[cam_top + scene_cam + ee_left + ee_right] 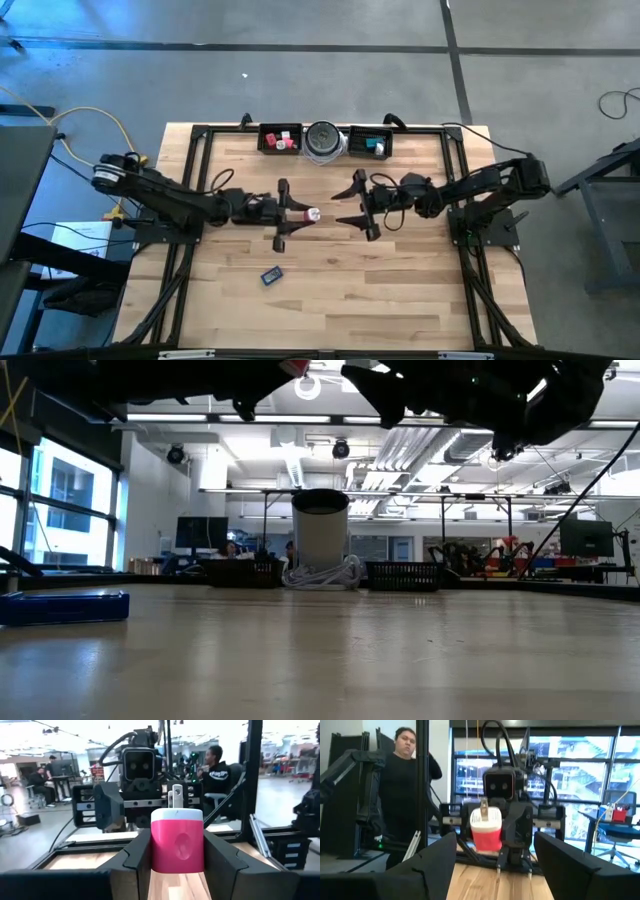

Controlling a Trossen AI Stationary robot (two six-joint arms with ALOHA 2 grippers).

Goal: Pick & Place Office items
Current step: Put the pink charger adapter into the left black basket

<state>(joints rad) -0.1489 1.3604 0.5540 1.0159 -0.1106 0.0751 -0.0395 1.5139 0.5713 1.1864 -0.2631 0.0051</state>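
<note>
My left gripper [300,214] is shut on a pink block with a white pronged end [177,845], held above the table's middle. My right gripper [360,205] is open and empty. It faces the left one from the right, a short gap from the block's white end [486,832]. A blue flat piece [272,275] lies flat on the table nearer the front, and also shows in the low view [65,607]. Red and white pieces lie in the far left tray [280,138], and a teal block lies in the far right tray [372,143]. My left gripper pinches the block's two pink sides [156,851] between its two fingers [137,855]. The fingers lie level and come from the table's left. The block is lifted clear of the table, its white end with the metal prongs [176,796] pointing toward the right gripper.
A round silver-grey disc with a white cord [323,140] stands between the two black trays at the far edge. A black frame [200,130] runs around the table. People show in the room behind [402,780]. Bare wood [380,290] lies at the front.
</note>
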